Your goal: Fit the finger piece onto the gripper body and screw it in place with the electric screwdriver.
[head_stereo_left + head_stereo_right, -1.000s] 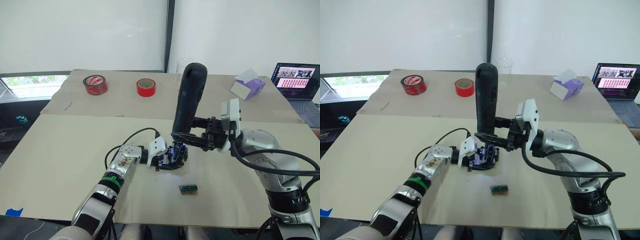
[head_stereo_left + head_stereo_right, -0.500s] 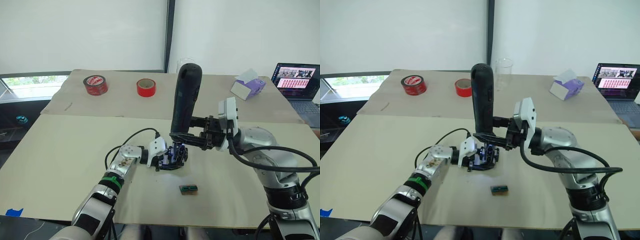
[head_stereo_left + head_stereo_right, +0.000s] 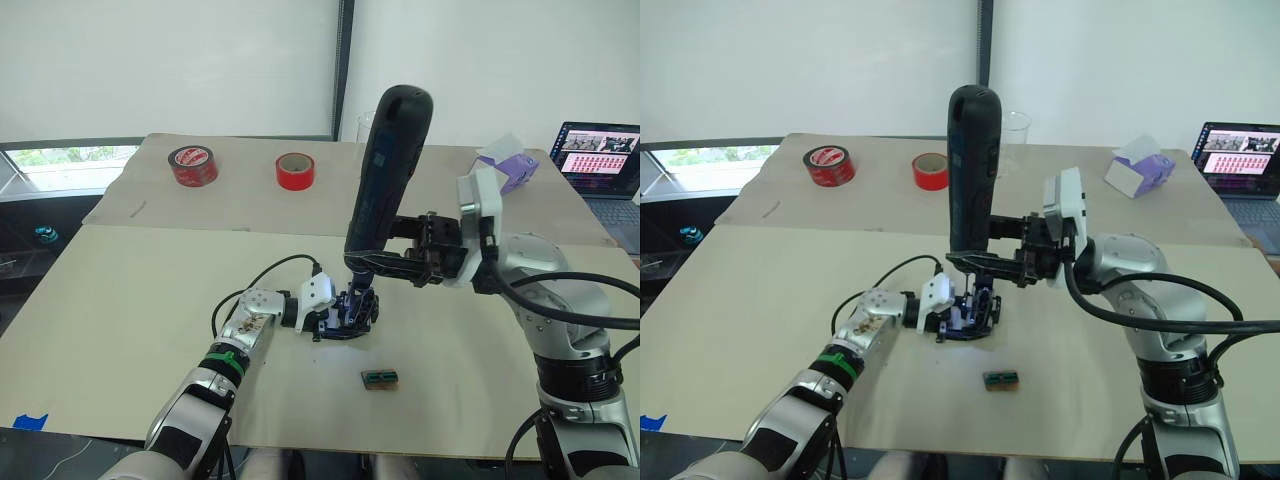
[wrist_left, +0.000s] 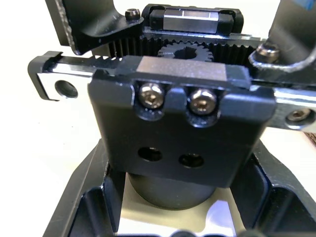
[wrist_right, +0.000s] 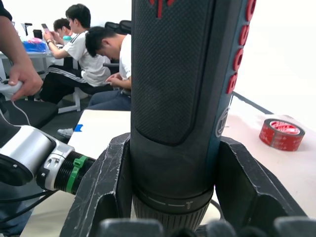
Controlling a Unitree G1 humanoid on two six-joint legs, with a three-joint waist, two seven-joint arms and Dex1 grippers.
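**Kid:** Where is the big black tool?

**Helper:** The electric screwdriver (image 3: 385,180) stands almost straight up near the middle of the table (image 3: 120,320), leaning a bit toward the far edge. The right gripper (image 3: 400,268) pinches it low down, one finger on each side of its fat body, just above the thin bit.

**Kid:** Is it heavy?

**Helper:** I think so. It is thick and tall, and most of it sticks up above the grip. So it may want to tip over. Its skin looks bumpy, which should help it not slip. Low down, close to the bit, looks like a good place to hold it, because the tip stays steady there.

**Kid:** And the small black thing under it?

**Helper:** That is the gripper body (image 3: 350,312). It sits on the table right under the bit, well away from every edge. The left gripper (image 3: 325,318) is right against it, with a finger on each side, closed around its round lower part. It looks hard and stiff, with metal screws and little gear teeth. I think it is light, so it could slide or turn when the bit pushes down. Holding its solid block is better than holding the thin rails.

**Kid:** Where is the finger piece?

**Helper:** I cannot tell it apart from the body here.

**Kid:** What is the small green block?

**Helper:** The green-and-brown block (image 3: 379,377) lies closer to the near edge, untouched.
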